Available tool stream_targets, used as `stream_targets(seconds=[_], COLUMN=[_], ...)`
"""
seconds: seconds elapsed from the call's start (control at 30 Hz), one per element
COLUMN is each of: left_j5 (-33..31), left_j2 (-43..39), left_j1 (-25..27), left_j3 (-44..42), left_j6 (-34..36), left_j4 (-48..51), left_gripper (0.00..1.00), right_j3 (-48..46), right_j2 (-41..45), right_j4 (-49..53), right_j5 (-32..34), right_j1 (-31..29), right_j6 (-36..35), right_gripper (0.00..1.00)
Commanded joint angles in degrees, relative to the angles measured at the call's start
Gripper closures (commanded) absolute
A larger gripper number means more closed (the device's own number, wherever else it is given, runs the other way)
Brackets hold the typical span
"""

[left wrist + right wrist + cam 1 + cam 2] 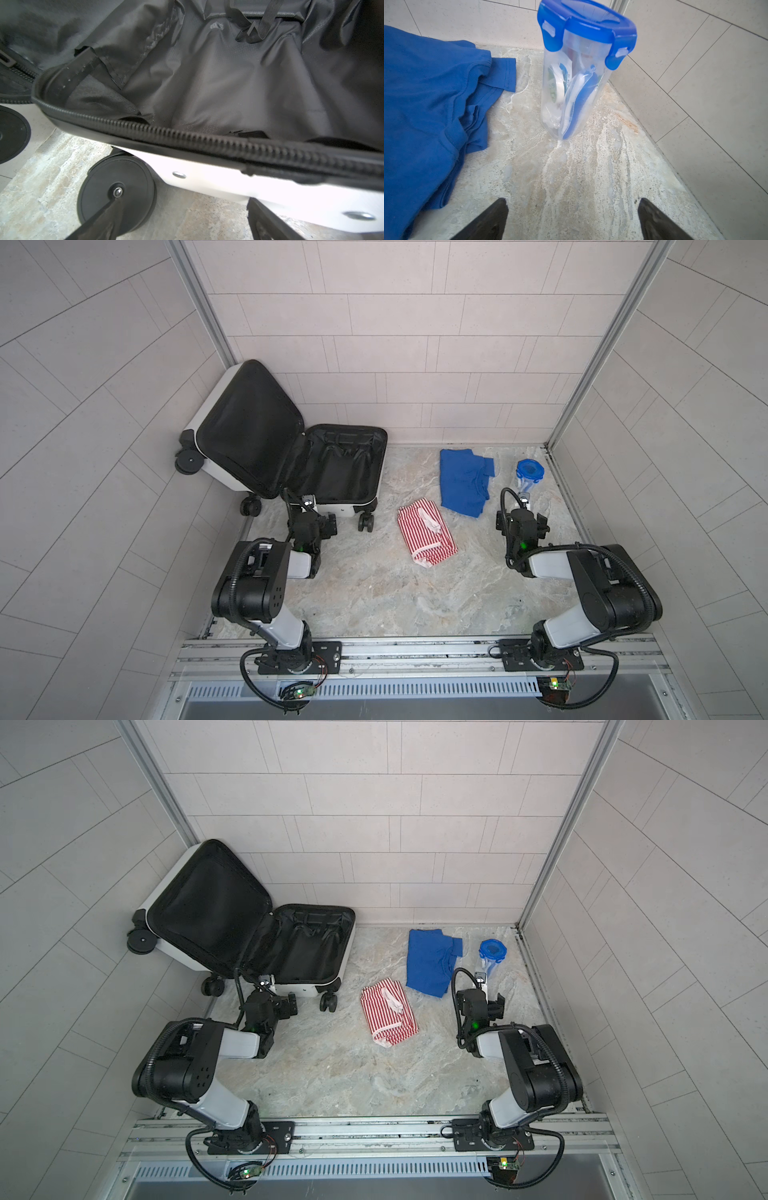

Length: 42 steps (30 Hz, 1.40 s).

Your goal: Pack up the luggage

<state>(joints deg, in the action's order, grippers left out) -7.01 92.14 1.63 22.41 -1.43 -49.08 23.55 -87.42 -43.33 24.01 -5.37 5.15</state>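
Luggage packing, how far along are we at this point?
Done: the luggage is open, with nothing inside yet. In hand: nothing. The left gripper and right gripper are both open, the right facing the clear container. Remaining: the blue shirt, striped shorts and container all sit on the table, unpacked.

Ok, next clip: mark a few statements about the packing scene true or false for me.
1. The luggage lies open on the table. True.
2. The blue shirt is packed inside the luggage. False: it lies on the table, outside the luggage.
3. The clear container stands upright with its blue lid on. True.
4. The right gripper grips the clear container. False: it is open, short of the clear container, holding nothing.
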Motion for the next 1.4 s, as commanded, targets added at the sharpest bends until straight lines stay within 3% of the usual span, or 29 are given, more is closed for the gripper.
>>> stream_targets(seconds=[0.0,0.67,1.07,1.3,1.37], left_j5=[0.59,0.76,-1.62,-4.08,-5.99], left_j2=[-0.91,-1.74,-16.14,-27.30,-31.21], left_j1=[-0.16,-0.18,-0.21,-0.05,-0.01], left_j3=[1.05,0.71,2.38,4.63,7.41], left_j6=[0.72,0.78,-1.36,-5.24,-8.44], left_j4=[-3.00,-3.10,12.26,22.59,29.43], left_gripper=[0.00,0.00,0.00,0.00,0.00], right_j3=[0.09,-0.15,-0.24,5.10,7.17], right_j2=[0.67,0.84,4.49,12.36,14.50], right_j4=[-0.64,-0.79,1.93,16.40,20.76], right_j5=[0.84,0.86,0.54,2.94,2.93], right_j1=[-0.26,-0.24,-0.07,-0.26,-0.18], right_j6=[0.25,0.30,0.28,1.60,4.77], right_gripper=[0.01,0.01,0.01,0.00,0.01])
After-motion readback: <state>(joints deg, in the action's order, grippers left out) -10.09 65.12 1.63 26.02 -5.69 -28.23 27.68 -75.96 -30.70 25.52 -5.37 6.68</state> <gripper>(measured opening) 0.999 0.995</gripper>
